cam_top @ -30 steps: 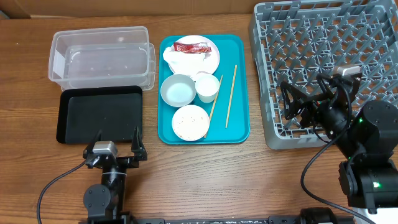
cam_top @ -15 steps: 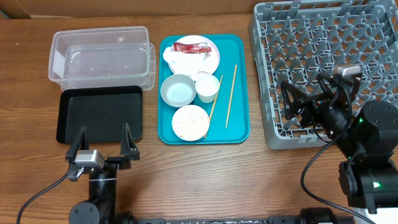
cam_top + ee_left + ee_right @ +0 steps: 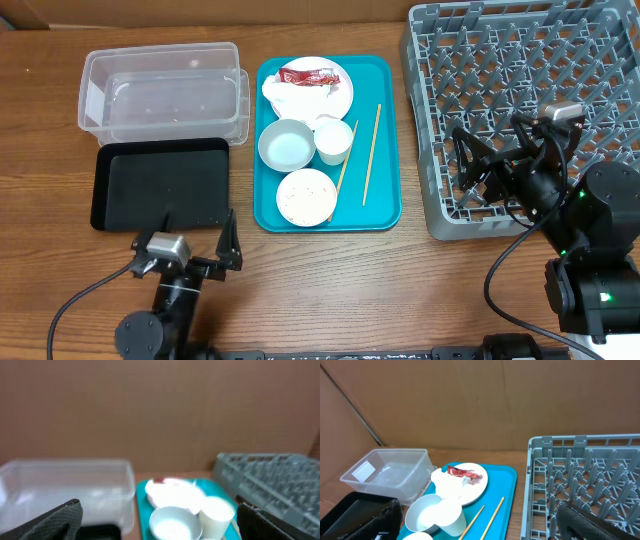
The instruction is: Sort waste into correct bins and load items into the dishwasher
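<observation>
On the teal tray (image 3: 385,205) a pale pink plate (image 3: 335,98) holds a red wrapper (image 3: 305,75) and a white napkin (image 3: 293,99). Below them are a grey-white bowl (image 3: 287,146), a white cup (image 3: 334,141) and a pinkish bowl (image 3: 306,197) speckled with rice. Two chopsticks (image 3: 371,153) lie to the right. The clear tub (image 3: 160,88) and black tray (image 3: 160,186) are at left, the grey rack (image 3: 530,100) at right. My left gripper (image 3: 196,232) is open and empty below the black tray. My right gripper (image 3: 497,160) is open and empty over the rack's front left.
Brown cardboard walls stand behind the table. The left wrist view is blurred and shows the tub (image 3: 65,485), bowl (image 3: 172,522), cup (image 3: 216,512) and rack (image 3: 270,477). The right wrist view shows the plate (image 3: 470,482), chopsticks (image 3: 492,512) and rack (image 3: 585,470).
My left gripper swung left, then back to the right, and now sits slightly right of where it began. The right arm has not moved. Nothing on the tray moved.
</observation>
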Controlling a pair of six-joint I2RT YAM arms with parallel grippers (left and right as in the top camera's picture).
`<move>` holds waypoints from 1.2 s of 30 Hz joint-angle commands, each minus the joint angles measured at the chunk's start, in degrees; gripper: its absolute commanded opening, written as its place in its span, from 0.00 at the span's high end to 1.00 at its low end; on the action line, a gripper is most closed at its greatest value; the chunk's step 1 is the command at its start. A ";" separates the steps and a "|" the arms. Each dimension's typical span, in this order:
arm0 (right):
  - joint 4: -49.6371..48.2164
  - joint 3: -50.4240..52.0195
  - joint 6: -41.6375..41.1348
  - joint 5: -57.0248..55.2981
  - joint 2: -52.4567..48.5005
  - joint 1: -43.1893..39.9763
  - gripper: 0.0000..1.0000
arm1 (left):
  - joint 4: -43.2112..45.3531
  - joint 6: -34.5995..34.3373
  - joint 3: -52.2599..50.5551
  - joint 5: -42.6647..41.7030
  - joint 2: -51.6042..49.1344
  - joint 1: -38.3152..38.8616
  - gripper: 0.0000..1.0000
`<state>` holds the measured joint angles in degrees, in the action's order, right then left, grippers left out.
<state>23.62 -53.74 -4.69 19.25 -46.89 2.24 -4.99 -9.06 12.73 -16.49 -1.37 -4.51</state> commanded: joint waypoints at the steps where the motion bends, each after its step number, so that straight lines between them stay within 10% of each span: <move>1: -0.31 -1.73 0.20 -0.28 0.22 -0.02 0.00 | 2.43 -0.35 2.73 -6.08 -3.91 -0.04 0.00; 15: 2.08 -1.73 0.20 -0.28 -1.38 -0.02 0.00 | -21.55 8.48 52.68 -14.93 -54.88 0.79 0.00; 28: 3.37 -1.73 0.11 -0.22 -2.32 -0.02 0.00 | -69.31 15.76 120.02 12.09 -107.25 17.38 0.00; 36: 4.04 -1.73 0.09 0.00 -2.32 -0.02 0.00 | -70.25 15.02 124.78 9.77 -121.42 24.46 0.00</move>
<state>27.90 -53.91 -4.67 19.14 -49.36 2.24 -75.55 4.91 135.94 -7.22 -118.87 18.33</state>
